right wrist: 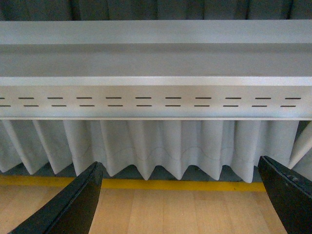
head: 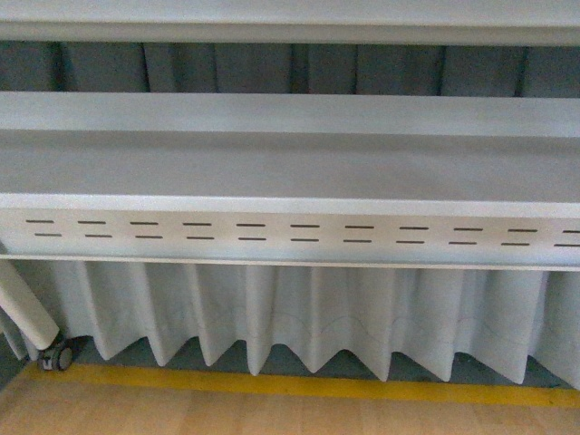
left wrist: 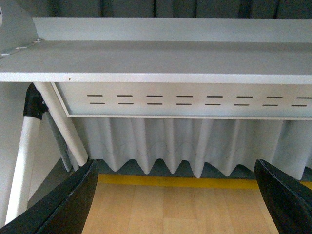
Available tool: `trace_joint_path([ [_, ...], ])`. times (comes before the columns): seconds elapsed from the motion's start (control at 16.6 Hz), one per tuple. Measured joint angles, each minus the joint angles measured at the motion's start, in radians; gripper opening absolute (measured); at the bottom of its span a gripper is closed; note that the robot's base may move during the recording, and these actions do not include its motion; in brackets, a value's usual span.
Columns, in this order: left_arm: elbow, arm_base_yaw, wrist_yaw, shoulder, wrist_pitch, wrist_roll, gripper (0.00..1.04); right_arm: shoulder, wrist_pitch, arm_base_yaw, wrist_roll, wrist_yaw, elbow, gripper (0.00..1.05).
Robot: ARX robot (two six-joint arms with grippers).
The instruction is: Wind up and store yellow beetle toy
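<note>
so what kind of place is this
Probably a lab or test room: a white bench with a slotted front panel, a pleated white skirt under it, a yellow line on the wood floor.

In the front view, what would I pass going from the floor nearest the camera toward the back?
The wooden floor → yellow floor stripe → white pleated skirt; higher up, the grey shelf, then the dark curtain farthest back.
</note>
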Motion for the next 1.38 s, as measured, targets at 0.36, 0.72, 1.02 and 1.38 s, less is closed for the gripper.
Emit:
trace_joint_path([
  [0.36, 0.0, 0.0, 0.0, 0.0, 0.0, 0.0, 0.98, 0.0, 0.0, 0.0, 0.0, 0.0, 0.0, 0.98],
  [0.72, 0.0, 0.0, 0.0, 0.0, 0.0, 0.0, 0.98, 0.0, 0.0, 0.0, 0.0, 0.0, 0.0, 0.98],
  [1.02, 0.0, 0.0, 0.0, 0.0, 0.0, 0.0, 0.98, 0.0, 0.0, 0.0, 0.0, 0.0, 0.0, 0.98],
  [1.38, 0.0, 0.0, 0.0, 0.0, 0.0, 0.0, 0.98, 0.0, 0.0, 0.0, 0.0, 0.0, 0.0, 0.98],
])
